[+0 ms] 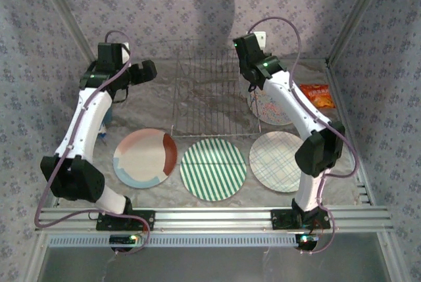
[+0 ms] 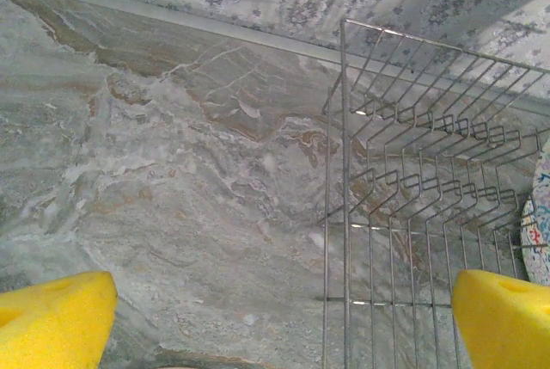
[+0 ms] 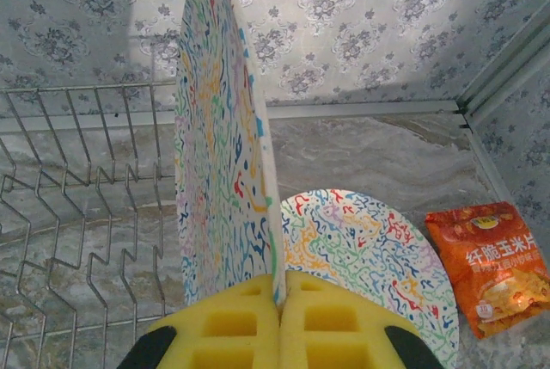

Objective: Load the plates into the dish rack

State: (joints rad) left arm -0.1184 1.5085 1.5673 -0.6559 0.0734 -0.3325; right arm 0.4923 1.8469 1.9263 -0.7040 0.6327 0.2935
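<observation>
Nearest, the rust-and-blue plate (image 1: pixel 145 158), striped plate (image 1: pixel 212 169) and plaid plate (image 1: pixel 277 161) lie flat on the worktop (image 1: pixel 158 108). Farther, the right fingers (image 3: pixel 232 326) pinch a floral plate (image 3: pixel 219 171) on edge beside the dish rack (image 1: pixel 210 91); the left fingers (image 2: pixel 51 317) gape empty. Likely step: racking it, which calls for lowering it upright between tines

— What lies on the bench (image 1: pixel 148 108)?
— Three plates in a row at the near side: a cream, red and blue plate (image 1: pixel 145 158) on the left, a green striped plate (image 1: pixel 213 169) in the middle and a plaid plate (image 1: pixel 279 162) on the right.
— And behind them?
— The wire dish rack (image 1: pixel 214 94), in the centre. Just right of it a floral plate (image 1: pixel 266 112) lies flat, partly under the right arm (image 1: pixel 296 108). An orange snack packet (image 1: pixel 318 94) sits further right.
</observation>
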